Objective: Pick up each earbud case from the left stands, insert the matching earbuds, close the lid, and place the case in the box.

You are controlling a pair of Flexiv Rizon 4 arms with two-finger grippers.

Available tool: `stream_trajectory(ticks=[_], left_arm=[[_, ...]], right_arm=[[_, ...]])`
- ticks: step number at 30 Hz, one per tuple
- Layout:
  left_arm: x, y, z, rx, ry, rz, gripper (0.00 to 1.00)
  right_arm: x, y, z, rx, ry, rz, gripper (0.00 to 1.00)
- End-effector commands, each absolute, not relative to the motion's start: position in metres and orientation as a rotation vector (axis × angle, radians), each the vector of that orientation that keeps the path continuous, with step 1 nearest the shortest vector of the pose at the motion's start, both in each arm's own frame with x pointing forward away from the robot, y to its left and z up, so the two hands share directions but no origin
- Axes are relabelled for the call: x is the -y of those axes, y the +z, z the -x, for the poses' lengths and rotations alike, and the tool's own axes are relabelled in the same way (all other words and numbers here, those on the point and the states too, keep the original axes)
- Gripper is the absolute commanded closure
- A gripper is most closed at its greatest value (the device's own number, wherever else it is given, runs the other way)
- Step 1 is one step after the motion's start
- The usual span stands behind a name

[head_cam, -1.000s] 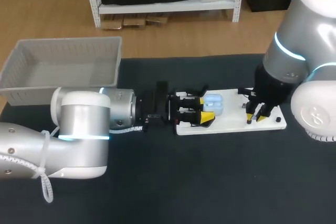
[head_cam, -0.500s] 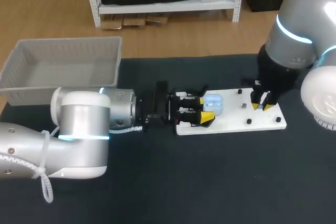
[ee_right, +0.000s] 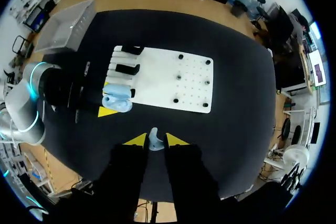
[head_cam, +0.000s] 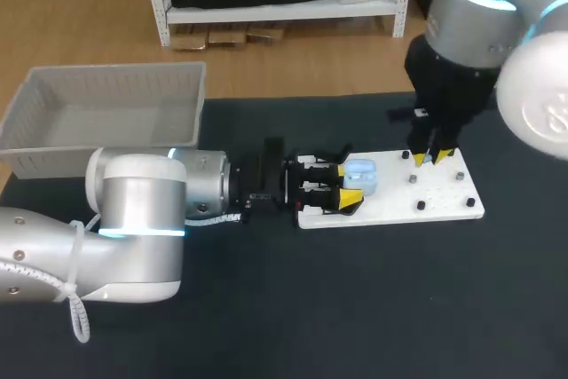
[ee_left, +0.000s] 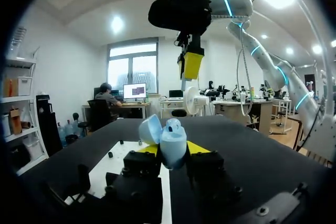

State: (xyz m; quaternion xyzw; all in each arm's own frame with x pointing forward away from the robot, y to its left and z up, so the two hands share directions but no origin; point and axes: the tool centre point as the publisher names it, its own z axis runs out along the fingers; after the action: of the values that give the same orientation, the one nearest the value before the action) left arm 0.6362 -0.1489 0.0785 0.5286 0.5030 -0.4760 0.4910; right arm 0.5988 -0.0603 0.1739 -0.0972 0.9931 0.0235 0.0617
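Pale blue, one open earbud case point(head_cam: 359, 175) sits clenched in the left gripper point(head_cam: 349, 185) over one white board point(head_cam: 444, 208). The right gripper point(head_cam: 432, 158) pinches one earbud point(ee_right: 153, 140). One grey box point(head_cam: 44, 157) stands nearby.

left arm point(head_cam: 142, 210): enters from the left, lying low and level over the table, wrist horizontal.
left gripper point(head_cam: 351, 185): yellow tips pressed on two sides of a pale blue earbud case point(ee_left: 172, 142).
right arm point(head_cam: 479, 15): enters from the upper right, wrist vertical, pointing straight down.
right gripper point(head_cam: 432, 158): held above the table, tips close together, pinching a small pale earbud point(ee_right: 153, 141).
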Motion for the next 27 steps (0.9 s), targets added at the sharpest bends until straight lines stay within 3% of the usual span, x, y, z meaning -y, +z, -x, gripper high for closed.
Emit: stream_trajectory(ticks=[1,13,27], left_arm=[[0.149,0.079,-0.634,-1.225,-1.149,-1.280,1.00],[0.149,0.079,-0.634,-1.225,-1.149,-1.280,1.00],[0.149,0.079,-0.634,-1.225,-1.149,-1.280,1.00]], right_arm=[[0.052,0.179,-0.604,-3.035,0.049,0.296,1.00],[0.052,0.179,-0.604,-3.035,0.049,0.296,1.00],[0.016,0.171,-0.609,-2.933,-0.069,0.690,1.00]])
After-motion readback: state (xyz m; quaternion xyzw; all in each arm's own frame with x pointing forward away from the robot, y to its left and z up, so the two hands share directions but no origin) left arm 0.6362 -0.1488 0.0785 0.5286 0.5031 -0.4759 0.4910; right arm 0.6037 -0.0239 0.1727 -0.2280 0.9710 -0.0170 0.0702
